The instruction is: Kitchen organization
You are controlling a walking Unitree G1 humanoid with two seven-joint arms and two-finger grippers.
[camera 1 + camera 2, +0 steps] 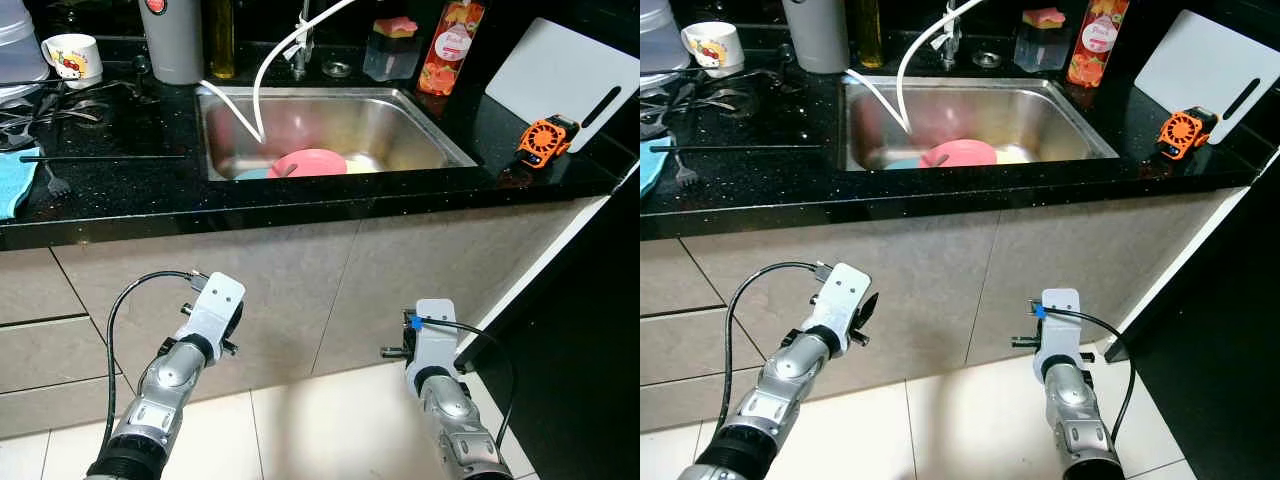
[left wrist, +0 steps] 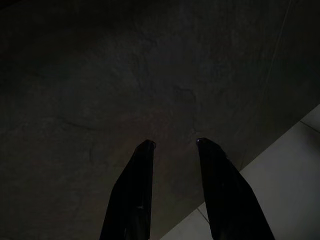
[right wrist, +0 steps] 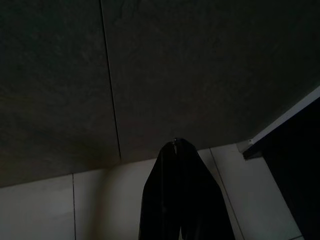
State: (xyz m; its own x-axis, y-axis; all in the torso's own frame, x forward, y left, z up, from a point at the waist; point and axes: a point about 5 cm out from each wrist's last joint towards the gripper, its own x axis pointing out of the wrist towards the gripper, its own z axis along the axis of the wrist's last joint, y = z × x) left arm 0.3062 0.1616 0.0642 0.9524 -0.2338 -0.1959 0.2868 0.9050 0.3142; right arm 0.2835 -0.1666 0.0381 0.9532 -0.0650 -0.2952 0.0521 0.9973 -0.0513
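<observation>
While both arms hang low before the cabinet, left claw (image 2: 172,145) parted, right claw (image 3: 176,145) pressed together, the pink plate (image 1: 308,163) lies in the sink (image 1: 430,125); reaching in could snag the white hose (image 1: 262,90).

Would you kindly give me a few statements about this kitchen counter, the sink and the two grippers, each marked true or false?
1. A pink plate lies in the sink. True.
2. The left gripper is shut on a fork. False: its fingers stand apart with nothing between them, facing the cabinet front.
3. The right gripper has its fingers together. True.
4. The orange gadget sits left of the sink. False: it sits on the counter to the right, by the white cutting board.
5. The mug stands inside the sink. False: it stands on the counter at far left.
</observation>
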